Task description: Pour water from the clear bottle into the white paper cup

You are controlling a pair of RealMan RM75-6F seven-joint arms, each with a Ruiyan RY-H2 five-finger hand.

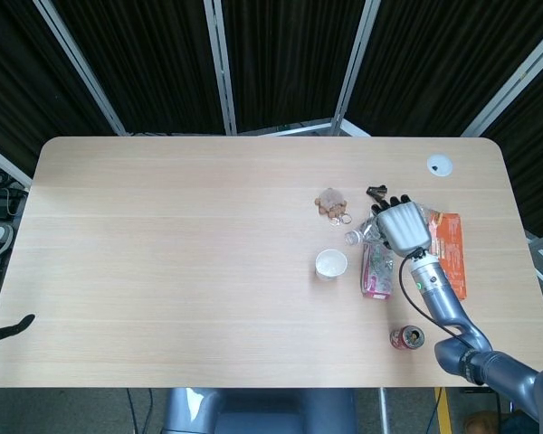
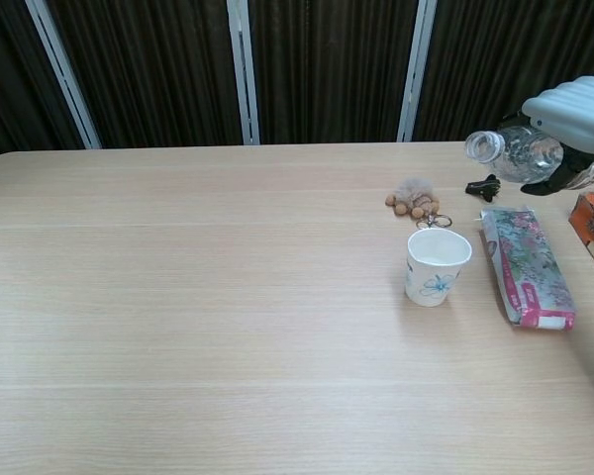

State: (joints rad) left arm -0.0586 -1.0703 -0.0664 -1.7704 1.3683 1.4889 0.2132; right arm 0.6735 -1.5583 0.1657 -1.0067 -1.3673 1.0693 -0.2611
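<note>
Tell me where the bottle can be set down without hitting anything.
Free: bare table left of the paper cup. Crowded: between cup and tissue pack, and by the keychain, where the right hand holds the bottle.

My smooth grey plastic right hand (image 2: 577,103) grips the glossy clear plastic bottle (image 2: 510,153). The matt white paper cup (image 2: 436,266) stands on the pale wood-grain table (image 2: 178,297).

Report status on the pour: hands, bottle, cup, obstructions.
Right hand grips clear bottle, tipped, no stream visible. Left hand idle at the far left. White paper cup upright, below and left of the mouth. Tissue pack beside cup, not blocking.
</note>
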